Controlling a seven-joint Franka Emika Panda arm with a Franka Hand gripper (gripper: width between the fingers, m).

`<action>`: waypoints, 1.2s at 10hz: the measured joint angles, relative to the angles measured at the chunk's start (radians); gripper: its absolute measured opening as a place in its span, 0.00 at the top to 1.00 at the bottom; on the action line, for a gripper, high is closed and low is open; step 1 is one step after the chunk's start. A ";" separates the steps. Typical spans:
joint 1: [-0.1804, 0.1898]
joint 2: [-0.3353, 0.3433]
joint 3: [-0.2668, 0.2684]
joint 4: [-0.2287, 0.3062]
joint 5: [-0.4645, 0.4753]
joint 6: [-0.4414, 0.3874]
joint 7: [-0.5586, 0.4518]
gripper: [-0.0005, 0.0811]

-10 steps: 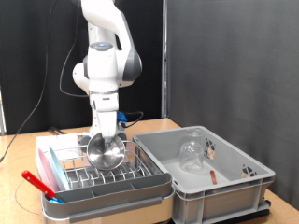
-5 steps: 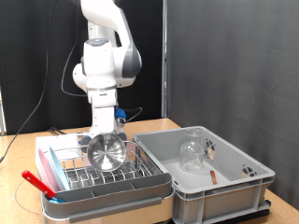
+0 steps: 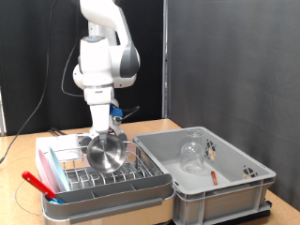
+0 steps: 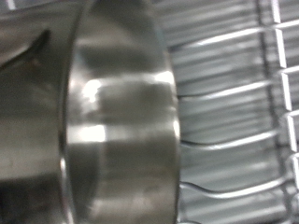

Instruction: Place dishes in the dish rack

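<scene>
The claw (image 3: pixel 102 139) is clamped on the metal cup (image 3: pixel 106 151), holding it tilted just above the dish rack (image 3: pixel 98 174), while the clear glass (image 3: pixel 192 155) stands in the grey tub (image 3: pixel 239 187).

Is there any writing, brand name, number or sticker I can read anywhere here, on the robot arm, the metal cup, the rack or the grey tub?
None can be read.
Robot arm: plain white, no legible marking.
Metal cup: bare shiny metal in both views, no lettering.
Dish rack and grey tub: no labels visible.
Clear glass: no print visible.
</scene>
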 joint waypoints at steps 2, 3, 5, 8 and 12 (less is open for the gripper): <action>-0.012 0.034 -0.003 0.042 0.001 0.012 0.024 0.00; -0.017 0.058 -0.005 0.067 0.001 0.012 0.028 0.00; -0.021 0.106 -0.013 0.120 0.001 0.010 0.029 0.00; -0.024 0.179 -0.020 0.192 0.001 0.006 0.028 0.00; -0.023 0.296 -0.020 0.250 0.014 0.022 0.028 0.00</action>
